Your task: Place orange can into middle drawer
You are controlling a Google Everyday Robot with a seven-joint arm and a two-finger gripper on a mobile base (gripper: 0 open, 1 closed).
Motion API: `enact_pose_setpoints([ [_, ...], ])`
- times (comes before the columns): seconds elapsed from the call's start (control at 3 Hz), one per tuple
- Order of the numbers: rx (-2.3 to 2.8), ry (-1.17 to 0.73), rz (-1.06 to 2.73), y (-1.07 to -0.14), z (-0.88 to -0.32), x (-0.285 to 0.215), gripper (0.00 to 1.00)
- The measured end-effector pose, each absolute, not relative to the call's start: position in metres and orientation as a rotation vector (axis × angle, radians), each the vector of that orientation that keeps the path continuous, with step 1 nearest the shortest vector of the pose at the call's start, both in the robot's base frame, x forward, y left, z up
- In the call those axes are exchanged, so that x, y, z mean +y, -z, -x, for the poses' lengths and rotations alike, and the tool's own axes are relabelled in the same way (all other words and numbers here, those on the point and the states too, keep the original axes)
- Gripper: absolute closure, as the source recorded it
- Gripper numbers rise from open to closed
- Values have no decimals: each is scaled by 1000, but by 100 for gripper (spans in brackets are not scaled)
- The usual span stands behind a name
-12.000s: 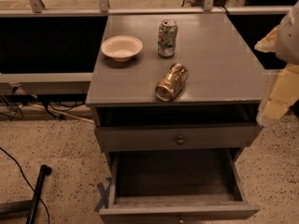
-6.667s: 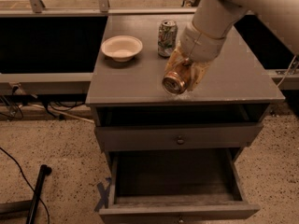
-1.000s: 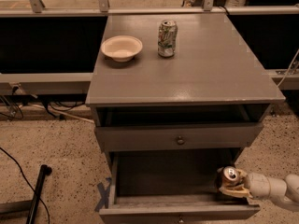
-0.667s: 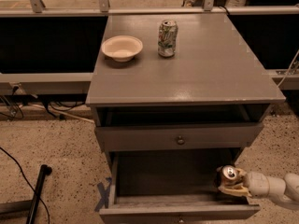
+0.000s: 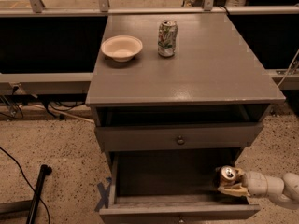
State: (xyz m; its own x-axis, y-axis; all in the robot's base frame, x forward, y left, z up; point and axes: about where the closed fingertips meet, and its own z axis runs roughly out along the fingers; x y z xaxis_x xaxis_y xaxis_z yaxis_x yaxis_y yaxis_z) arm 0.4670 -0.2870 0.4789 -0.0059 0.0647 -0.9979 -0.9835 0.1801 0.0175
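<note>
The orange can (image 5: 227, 174) stands upright at the right end of the open middle drawer (image 5: 163, 181), its silver top showing. My gripper (image 5: 230, 183) reaches in from the lower right on a pale arm and is opening at the can, with one finger (image 5: 232, 191) under and beside it. The drawer is pulled out below a closed grey drawer front (image 5: 180, 137) with a small round knob.
A green-and-white patterned can (image 5: 167, 38) and a pale bowl (image 5: 122, 48) stand on the grey cabinet top (image 5: 210, 69). A black pole (image 5: 38, 192) and cables lie on the speckled floor at left. Blue tape (image 5: 103, 194) marks the floor by the drawer's left corner.
Earlier the can lay on the cabinet top; it was picked up and carried down into the drawer's right end. Over the last second the gripper and can have barely moved.
</note>
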Motion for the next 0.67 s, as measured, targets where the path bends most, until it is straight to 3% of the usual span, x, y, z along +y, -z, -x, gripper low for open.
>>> enact_pose_setpoints([
  [0.33, 1253, -1112, 1023, -478, -469, -285, 0],
  [0.67, 1253, -1112, 1023, -478, -469, -285, 0],
])
